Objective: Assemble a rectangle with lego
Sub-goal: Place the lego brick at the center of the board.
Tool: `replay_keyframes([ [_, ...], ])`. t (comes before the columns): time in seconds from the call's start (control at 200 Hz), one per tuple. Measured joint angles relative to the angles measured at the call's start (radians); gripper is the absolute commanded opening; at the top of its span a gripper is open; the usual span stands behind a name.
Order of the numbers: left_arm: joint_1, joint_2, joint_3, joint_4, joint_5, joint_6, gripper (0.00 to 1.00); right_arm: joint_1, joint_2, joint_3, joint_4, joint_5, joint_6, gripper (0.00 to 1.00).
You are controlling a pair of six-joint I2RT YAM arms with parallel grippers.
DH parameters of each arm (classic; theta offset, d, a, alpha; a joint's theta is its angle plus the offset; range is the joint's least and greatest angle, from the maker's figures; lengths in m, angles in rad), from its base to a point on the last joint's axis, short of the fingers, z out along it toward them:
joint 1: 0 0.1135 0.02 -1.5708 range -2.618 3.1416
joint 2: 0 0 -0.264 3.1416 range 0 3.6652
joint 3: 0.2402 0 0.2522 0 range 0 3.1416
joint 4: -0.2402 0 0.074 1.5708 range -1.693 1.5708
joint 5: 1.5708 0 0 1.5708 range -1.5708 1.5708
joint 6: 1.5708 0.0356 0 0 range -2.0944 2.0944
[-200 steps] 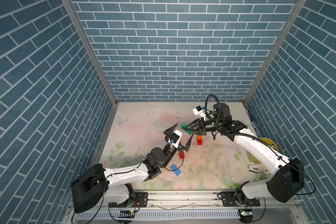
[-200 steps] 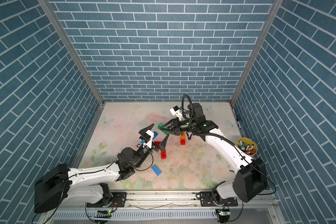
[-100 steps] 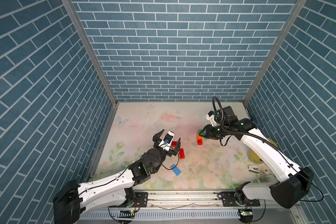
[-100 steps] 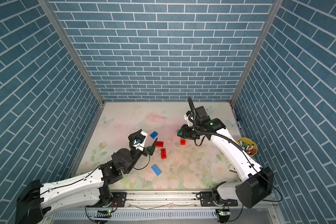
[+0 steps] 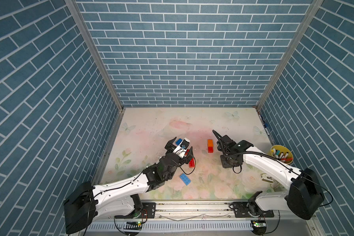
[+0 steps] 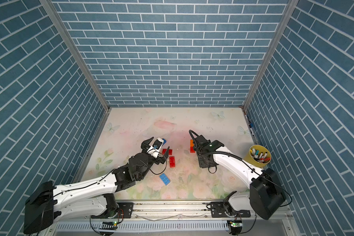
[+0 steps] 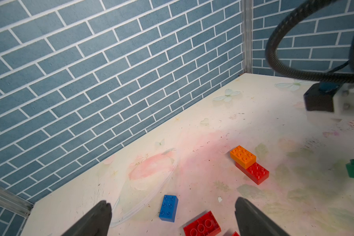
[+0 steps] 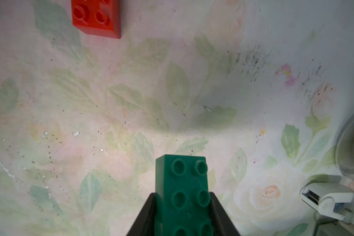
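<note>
Bricks on the flowered table (image 5: pixel 147 126), near to far. A light blue brick (image 5: pixel 185 179) lies nearest me. Beyond it, two loose red bricks (image 6: pixel 172 161) lie beside my left gripper (image 7: pixel 173 203), whose fingers are wide apart and empty. My right gripper (image 8: pixel 182 196) is clamped on a green brick (image 8: pixel 182 175). Farthest are a blue brick (image 7: pixel 168 207) and an orange brick (image 7: pixel 242 156) stacked on a red base brick (image 7: pixel 256 173).

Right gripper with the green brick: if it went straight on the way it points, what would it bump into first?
Probably the flowery table itself: in the right wrist view nothing lies ahead of the green brick clamped in the right gripper. The red brick sits off to one side, likely missed.
</note>
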Motion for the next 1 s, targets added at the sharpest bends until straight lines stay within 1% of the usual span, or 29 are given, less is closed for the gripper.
replay_keyframes([
  [0.14,0.0,-0.001,0.0,0.0,0.002,0.001,1.0,0.026,0.074,-0.009,0.065,0.037,0.0,0.29],
  [0.265,0.0,-0.009,0.0,0.001,0.003,0.004,1.0,0.044,0.111,-0.026,0.106,0.047,0.001,0.31],
  [0.45,0.0,-0.014,0.0,0.001,0.004,0.005,1.0,0.061,0.14,-0.042,0.141,0.048,0.01,0.44],
  [0.61,0.0,-0.014,0.0,0.003,0.027,0.003,1.0,0.064,0.14,-0.05,0.156,0.048,0.026,0.55],
  [0.7,0.0,-0.013,0.0,0.002,0.047,0.002,1.0,0.064,0.14,-0.05,0.161,0.047,0.03,0.59],
  [0.9,0.0,0.002,0.007,-0.001,0.069,0.0,1.0,0.064,0.14,-0.066,0.178,0.045,0.04,0.59],
  [1.0,0.0,0.011,0.007,-0.002,0.076,0.0,1.0,0.053,0.14,-0.08,0.188,0.034,0.05,0.56],
])
